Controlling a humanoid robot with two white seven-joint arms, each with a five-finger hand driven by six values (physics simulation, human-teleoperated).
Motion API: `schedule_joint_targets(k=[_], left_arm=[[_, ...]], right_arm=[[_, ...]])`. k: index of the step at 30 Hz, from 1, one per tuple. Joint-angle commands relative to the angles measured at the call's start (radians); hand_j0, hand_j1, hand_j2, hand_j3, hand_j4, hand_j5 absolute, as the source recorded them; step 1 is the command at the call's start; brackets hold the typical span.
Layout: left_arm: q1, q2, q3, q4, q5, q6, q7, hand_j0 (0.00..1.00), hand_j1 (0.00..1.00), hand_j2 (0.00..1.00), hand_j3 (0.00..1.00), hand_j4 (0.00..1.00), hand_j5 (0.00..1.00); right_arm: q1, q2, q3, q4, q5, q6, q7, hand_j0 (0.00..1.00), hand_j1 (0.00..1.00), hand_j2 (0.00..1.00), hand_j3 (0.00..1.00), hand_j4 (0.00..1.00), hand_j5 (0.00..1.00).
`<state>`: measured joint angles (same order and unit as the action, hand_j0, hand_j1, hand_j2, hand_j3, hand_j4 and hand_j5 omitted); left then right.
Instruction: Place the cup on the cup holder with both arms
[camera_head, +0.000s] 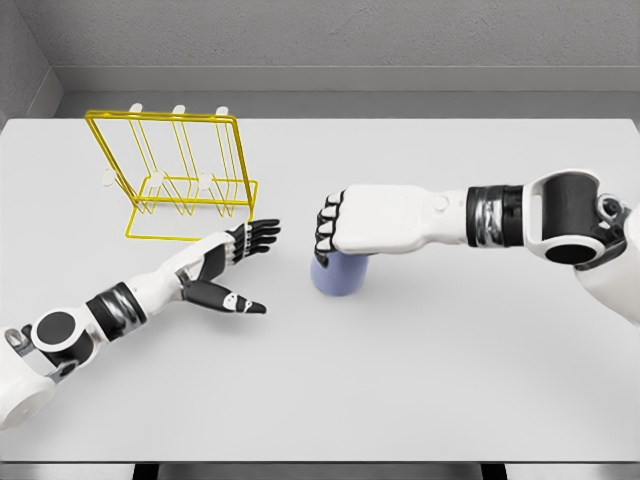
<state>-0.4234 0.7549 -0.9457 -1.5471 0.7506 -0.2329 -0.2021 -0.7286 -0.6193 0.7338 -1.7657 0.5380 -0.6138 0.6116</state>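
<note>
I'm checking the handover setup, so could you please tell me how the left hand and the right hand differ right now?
The left hand is open, its fingers spread and holding nothing; the right hand is curled over the blue cup, gripping it from above. The left hand lies near the yellow cup holder; the right sits farther from it, mid-table. Both are white with dark fingers.

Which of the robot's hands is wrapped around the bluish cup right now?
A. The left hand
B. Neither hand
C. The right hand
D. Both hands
C: the right hand has its fingers curled over the top of the cup, while the left hand lies open on the table beside it, apart from the cup.
</note>
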Motion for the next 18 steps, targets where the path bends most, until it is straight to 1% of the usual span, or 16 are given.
schedule_joint_targets(k=[1,3,5,11,14,15,16,17,18], left_arm=[[0.0,0.001,0.001,0.008,0.003,0.0,0.001,1.0,1.0,1.0,1.0,1.0,1.0],[0.0,0.001,0.002,0.016,0.004,-0.002,0.0,1.0,1.0,1.0,1.0,1.0,1.0],[-0.002,0.001,0.002,0.024,0.004,-0.002,0.001,1.0,1.0,1.0,1.0,1.0,1.0],[-0.005,0.001,0.002,0.024,0.004,-0.002,0.0,1.0,1.0,1.0,1.0,1.0,1.0],[-0.005,0.001,0.002,0.024,0.004,-0.002,0.0,1.0,1.0,1.0,1.0,1.0,1.0],[-0.005,0.001,0.002,0.024,0.004,-0.002,0.001,1.0,1.0,1.0,1.0,1.0,1.0],[-0.005,0.001,0.002,0.024,0.004,-0.002,0.0,1.0,1.0,1.0,1.0,1.0,1.0],[-0.006,0.001,0.002,0.024,0.004,-0.002,0.0,1.0,1.0,1.0,1.0,1.0,1.0],[-0.006,0.001,0.001,0.024,0.004,-0.002,0.001,1.0,1.0,1.0,1.0,1.0,1.0]], right_arm=[[0.0,0.029,0.01,0.0,0.017,0.003,-0.001,0.53,0.53,0.53,0.53,0.53,0.53],[0.0,0.03,0.015,0.0,0.019,0.003,-0.001,0.53,0.53,0.53,0.53,0.53,0.53],[0.0,0.046,0.03,0.0,0.023,0.003,-0.001,0.53,0.53,0.53,0.53,0.53,0.53],[0.006,0.05,0.056,0.0,0.031,0.003,-0.001,0.53,0.53,0.53,0.53,0.53,0.53],[0.008,0.052,0.059,0.0,0.043,0.003,-0.001,0.56,0.56,0.56,0.56,0.56,0.56],[0.008,0.052,0.059,0.0,0.045,0.003,-0.001,0.6,0.6,0.6,0.6,0.6,0.6],[0.009,0.052,0.059,0.0,0.056,0.003,-0.001,0.77,0.77,0.77,0.77,0.77,0.77],[0.011,0.052,0.058,0.002,0.057,0.003,-0.001,0.9,0.9,0.9,0.9,0.9,0.9],[0.011,0.052,0.059,0.0,0.057,0.003,-0.001,0.95,0.95,0.95,0.95,0.95,0.95]])
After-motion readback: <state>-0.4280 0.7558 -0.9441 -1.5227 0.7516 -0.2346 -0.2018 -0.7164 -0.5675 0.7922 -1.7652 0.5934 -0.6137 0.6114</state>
